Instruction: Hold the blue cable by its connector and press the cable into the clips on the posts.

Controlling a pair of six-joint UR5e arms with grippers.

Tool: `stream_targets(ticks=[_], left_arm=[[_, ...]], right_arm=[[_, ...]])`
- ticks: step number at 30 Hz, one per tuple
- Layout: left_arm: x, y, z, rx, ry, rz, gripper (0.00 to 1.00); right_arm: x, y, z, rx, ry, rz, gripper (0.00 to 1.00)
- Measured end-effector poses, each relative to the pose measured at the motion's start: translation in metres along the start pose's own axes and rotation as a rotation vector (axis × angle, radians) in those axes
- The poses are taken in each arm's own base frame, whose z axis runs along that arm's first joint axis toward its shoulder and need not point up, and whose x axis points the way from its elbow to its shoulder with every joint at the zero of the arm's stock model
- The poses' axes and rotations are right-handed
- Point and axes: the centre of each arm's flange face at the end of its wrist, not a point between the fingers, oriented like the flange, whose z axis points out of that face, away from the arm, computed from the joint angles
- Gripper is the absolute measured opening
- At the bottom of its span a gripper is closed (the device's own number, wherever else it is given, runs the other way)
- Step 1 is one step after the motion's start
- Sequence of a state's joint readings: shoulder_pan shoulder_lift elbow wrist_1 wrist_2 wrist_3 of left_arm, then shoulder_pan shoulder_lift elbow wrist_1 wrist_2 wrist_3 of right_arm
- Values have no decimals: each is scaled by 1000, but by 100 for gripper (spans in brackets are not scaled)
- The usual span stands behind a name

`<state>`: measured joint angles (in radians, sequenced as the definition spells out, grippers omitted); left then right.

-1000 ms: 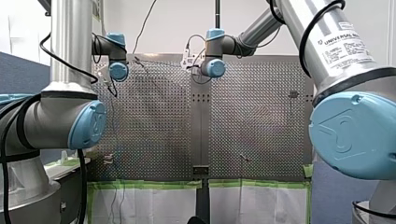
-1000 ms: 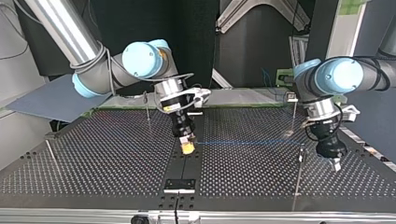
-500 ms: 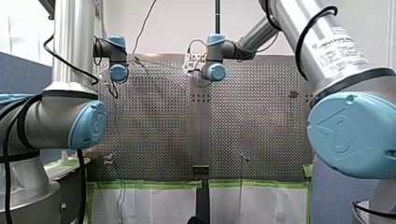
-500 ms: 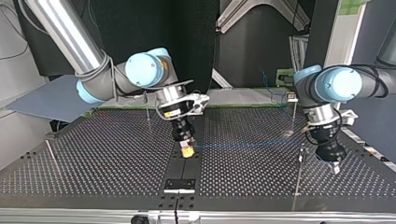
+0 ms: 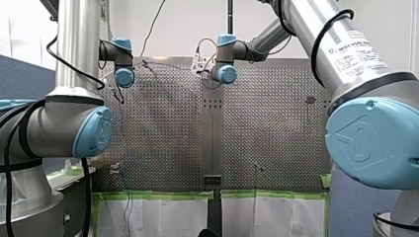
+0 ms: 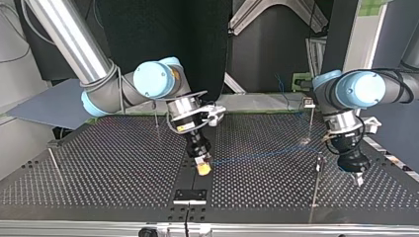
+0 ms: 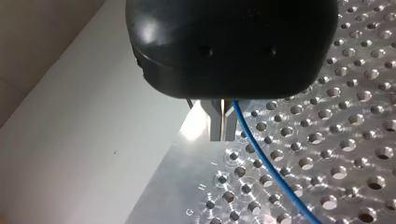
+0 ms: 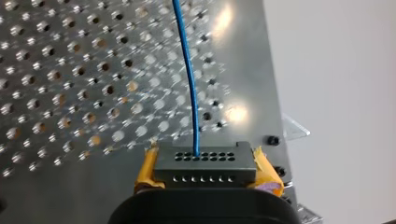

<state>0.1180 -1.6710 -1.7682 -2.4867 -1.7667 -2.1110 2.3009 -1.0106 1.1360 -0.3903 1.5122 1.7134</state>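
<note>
Top view, L to R: a thin post (image 6: 54, 165) stands alone nr the bench's (image 6: 99, 168) left edge. My right arm (image 6: 123, 86) comes in at that side. The right tool (image 6: 202, 168) hangs over the bench's middle strip, its yellow pads (image 8: 145, 170) pinching the dark connector (image 8: 205, 165) from both sides.

The blue cable (image 8: 189, 84) leaves the connector's row of holes and runs off over the perforated plate. In top view it's only a faint line heading right toward two more posts. One is nearer (image 6: 316, 187), the other farther (image 6: 310, 121) w/ a clip (image 6: 308, 102) on top. Past them the cable is too thin to follow.

The left tool (image 6: 356, 178) sits low over the bench, right of those posts. In left wrist view its metal fingers (image 7: 215, 123) are pressed together. The cable passes just beside them w/ its upper end hidden behind the tool's black body. Can't tell if it touches them.

Front view: both tools are hidden behind the wrist joints at the far end, and big elbow joints block both sides.

Surface: a perforated metal bench w/ letters G, H, I stamped by one edge. A black plate (image 6: 190, 195) lies at mid-edge. Green tape (image 5: 153, 195) and white sheets (image 5: 163, 217) line the edge nearest the front camera.

Room: a white wall (image 5: 188, 24) beyond the bench in front view, and a blue-grey panel (image 6: 54, 103) at top view's left.
</note>
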Motion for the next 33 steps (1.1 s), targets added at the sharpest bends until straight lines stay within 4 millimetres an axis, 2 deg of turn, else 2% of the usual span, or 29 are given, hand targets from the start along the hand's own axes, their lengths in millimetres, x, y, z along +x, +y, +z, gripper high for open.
stream_targets(ticks=[4,16,26,33], left_arm=[[-1,0,1,2,-5,-5,5],[-1,1,2,2,-9,-8,5],[-11,-7,12,30,-39,-32,5],[-18,-13,20,42,-55,-42,5]], right_arm=[[2,-2,4,8,7,1,0],[-16,-7,10,29,-11,1,0],[-5,1,23,29,20,-2,0],[-4,4,32,29,20,-3,0]])
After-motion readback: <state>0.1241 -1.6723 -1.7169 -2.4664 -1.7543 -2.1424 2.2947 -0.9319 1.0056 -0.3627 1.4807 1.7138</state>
